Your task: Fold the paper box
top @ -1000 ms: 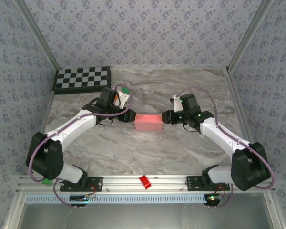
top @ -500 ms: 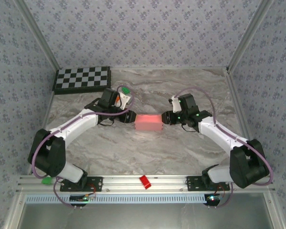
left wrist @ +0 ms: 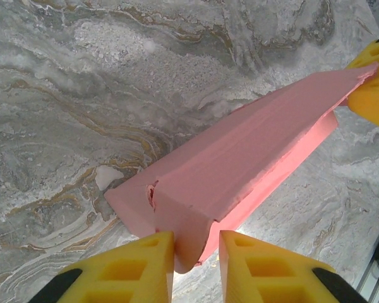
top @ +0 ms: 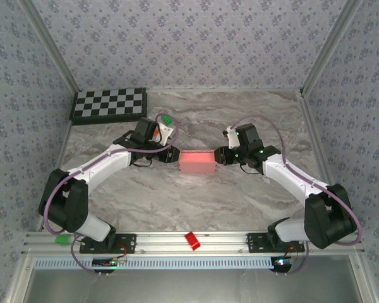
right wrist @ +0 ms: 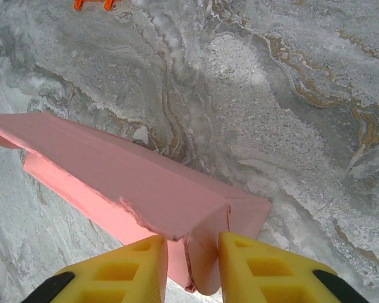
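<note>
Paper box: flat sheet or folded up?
Folded up: the paper box is a raised rectangular block, not a sheet. The left hand and right hand each pinch one end flap.

Marble table [top: 177, 196]: checkerboard [top: 109, 105] far-left, paper box [top: 198, 161] centre.

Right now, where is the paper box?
In the top view the paper box lies at the middle of the marble table, between the left hand and the right hand, each hand straddling one end.
</note>
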`<action>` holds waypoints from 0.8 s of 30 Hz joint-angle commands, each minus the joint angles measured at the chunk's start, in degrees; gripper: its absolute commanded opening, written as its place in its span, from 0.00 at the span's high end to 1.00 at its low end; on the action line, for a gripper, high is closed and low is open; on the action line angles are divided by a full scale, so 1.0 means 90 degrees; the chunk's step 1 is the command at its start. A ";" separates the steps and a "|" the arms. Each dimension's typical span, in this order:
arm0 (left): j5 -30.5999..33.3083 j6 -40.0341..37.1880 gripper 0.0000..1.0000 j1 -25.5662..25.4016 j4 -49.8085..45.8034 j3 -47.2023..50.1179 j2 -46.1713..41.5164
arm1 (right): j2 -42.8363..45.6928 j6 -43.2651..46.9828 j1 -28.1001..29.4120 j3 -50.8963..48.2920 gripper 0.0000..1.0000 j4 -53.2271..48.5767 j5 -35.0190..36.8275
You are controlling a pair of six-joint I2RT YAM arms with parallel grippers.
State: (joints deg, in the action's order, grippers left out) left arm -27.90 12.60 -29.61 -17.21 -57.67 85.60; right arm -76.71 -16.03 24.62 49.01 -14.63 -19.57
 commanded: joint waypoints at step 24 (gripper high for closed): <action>-0.0155 0.0085 0.82 0.0016 0.0111 -0.0067 0.0059 | -0.0196 -0.0028 0.0105 0.0365 0.76 -0.0082 -0.0091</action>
State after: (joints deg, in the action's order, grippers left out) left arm -27.88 13.17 -29.61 -16.82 -57.67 85.62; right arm -77.60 -16.03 24.91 50.22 -14.83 -19.55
